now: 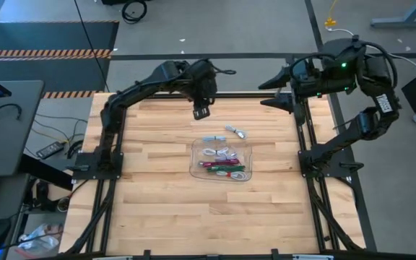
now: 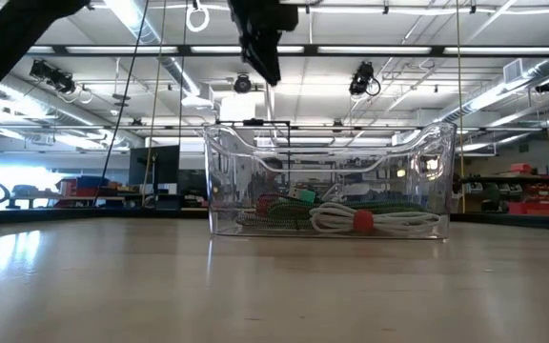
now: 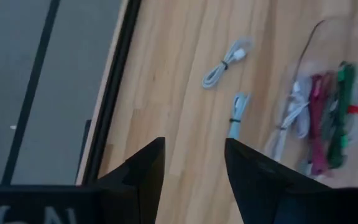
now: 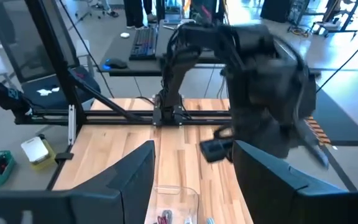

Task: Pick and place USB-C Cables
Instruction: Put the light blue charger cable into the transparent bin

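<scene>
From above, the left gripper (image 1: 202,110) hangs over the far side of the butcher-block table (image 1: 150,209), jaws apart and empty. Two USB-C Cables (image 1: 236,131) lie loose on the wood just beyond the clear tray (image 1: 196,160), which already holds the rest — probably the next ones to collect. The right gripper (image 1: 279,103) waits at the table's far right edge.

At table height, the tray's glossy walls show white, green and red coils piled inside.

The left wrist looks down on both loose bundles, one silver-white, one pale blue.

The right wrist shows its own fingers spread — nothing between them.
</scene>
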`<state>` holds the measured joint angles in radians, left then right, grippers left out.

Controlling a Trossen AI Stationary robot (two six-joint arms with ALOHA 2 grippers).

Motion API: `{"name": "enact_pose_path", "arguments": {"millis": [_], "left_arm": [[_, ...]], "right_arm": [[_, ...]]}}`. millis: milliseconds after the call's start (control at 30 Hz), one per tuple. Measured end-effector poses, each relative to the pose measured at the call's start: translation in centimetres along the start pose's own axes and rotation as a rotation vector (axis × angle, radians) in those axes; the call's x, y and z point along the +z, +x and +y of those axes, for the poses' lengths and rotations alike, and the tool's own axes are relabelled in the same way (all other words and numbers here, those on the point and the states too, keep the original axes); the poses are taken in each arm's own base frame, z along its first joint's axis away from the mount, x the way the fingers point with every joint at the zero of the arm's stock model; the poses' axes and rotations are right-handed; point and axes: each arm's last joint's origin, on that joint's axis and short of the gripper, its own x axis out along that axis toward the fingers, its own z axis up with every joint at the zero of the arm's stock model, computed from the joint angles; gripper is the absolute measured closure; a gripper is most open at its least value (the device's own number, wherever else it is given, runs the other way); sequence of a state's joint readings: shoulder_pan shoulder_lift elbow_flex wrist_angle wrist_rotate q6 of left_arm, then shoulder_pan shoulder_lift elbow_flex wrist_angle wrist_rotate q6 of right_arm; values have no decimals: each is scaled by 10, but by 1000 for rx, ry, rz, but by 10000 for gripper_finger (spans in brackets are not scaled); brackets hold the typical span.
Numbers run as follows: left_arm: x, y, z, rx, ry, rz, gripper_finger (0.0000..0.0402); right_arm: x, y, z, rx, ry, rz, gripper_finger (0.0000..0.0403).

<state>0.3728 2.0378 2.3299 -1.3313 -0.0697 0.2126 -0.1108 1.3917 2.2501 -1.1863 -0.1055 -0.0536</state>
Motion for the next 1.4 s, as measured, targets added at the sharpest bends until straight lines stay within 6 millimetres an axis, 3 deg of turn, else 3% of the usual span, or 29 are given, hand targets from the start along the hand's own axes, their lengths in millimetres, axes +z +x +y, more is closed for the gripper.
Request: {"name": "enact_pose_path", "arguments": {"millis": [267,600,1000,1267,1400], "left_arm": [[8,71,-6,-28,168,95,254],[19,152,-26,-122,469,33,245],[20,203,-58,-227,575,-21,246],[13,234,-45,-253,488,-18,246],[11,236,-38,-249,477,-12,246]], "right_arm": [[1,4,0,0,54,0,182],[5,31,-4,-17,105,-4,183],[6,57,-7,-20,148,8,184],[6,65,-7,20,191,19,184],[5,67,-5,42,193,27,184]]}}
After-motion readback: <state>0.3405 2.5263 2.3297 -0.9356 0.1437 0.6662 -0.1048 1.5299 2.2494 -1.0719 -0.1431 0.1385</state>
